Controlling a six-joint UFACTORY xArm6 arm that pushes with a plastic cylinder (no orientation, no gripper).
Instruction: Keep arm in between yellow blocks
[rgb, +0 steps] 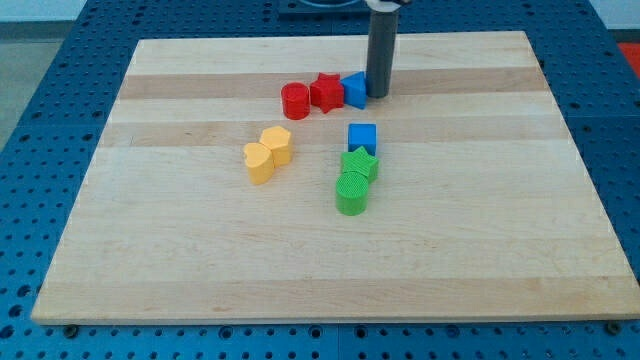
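Green cylinder (352, 194) sits nearest the camera. No fingers on this rig, just my tip (379, 94), touching the blue block (355, 90). The 2 touching yellow blocks (267, 154) lie toward the view's lower left, well apart.

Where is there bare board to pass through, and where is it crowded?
Bare: the board left of the yellow blocks, the whole bottom strip, and right of the green blocks. Crowded: centre-top, where my tip touches the blue block beside the red blocks.

Dark grey cyl. rod (380, 55), plain.
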